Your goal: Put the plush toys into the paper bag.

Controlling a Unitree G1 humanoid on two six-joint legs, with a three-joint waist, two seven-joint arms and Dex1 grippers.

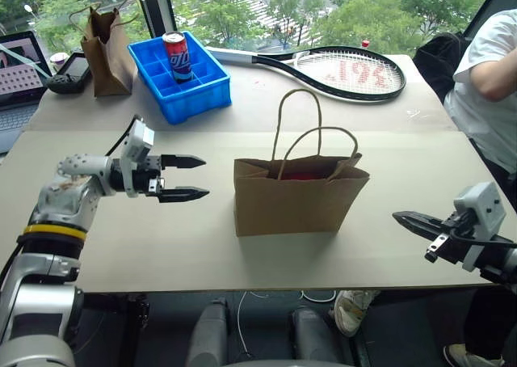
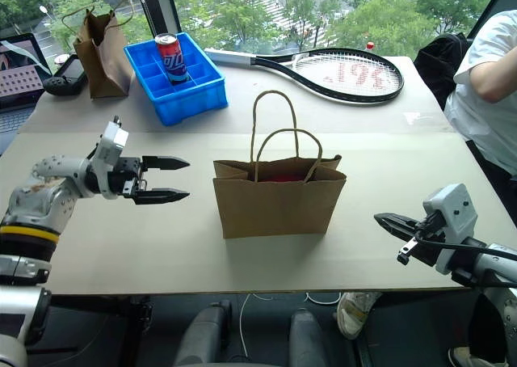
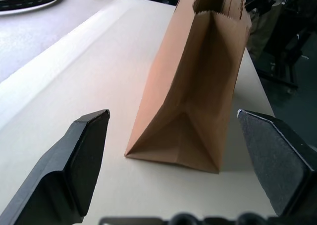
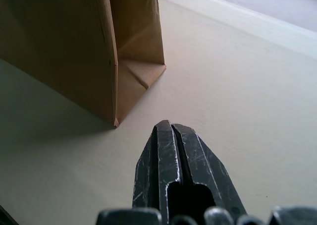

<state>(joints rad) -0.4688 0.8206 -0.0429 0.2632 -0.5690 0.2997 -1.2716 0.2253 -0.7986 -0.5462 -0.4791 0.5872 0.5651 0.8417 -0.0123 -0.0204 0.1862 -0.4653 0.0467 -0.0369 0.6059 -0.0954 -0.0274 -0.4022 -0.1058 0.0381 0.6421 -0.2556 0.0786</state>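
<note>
The paper bag [image 1: 299, 205] stands upright in the middle of the table with its two loop handles up. Something red [image 1: 302, 175] shows just inside its open mouth, likely the chili-shaped plush toy; most of it is hidden by the bag's wall. My left gripper [image 1: 205, 177] hovers open to the left of the bag, fingers pointing at its side, with nothing between them. In the left wrist view the bag's narrow side [image 3: 198, 86] stands between the two spread fingers [image 3: 79, 155]. My right gripper [image 1: 397, 216] is shut and empty, off to the bag's right, apart from the bag's corner [image 4: 124, 86].
A narrower, darker paper bag [image 1: 107, 52] and a blue bin [image 1: 198, 100] holding a drink can [image 1: 175, 56] stand at the back left. A tennis racket [image 1: 347, 72] lies at the back. A laptop [image 1: 16, 76] is far left. A person [image 1: 493, 76] sits at the right edge.
</note>
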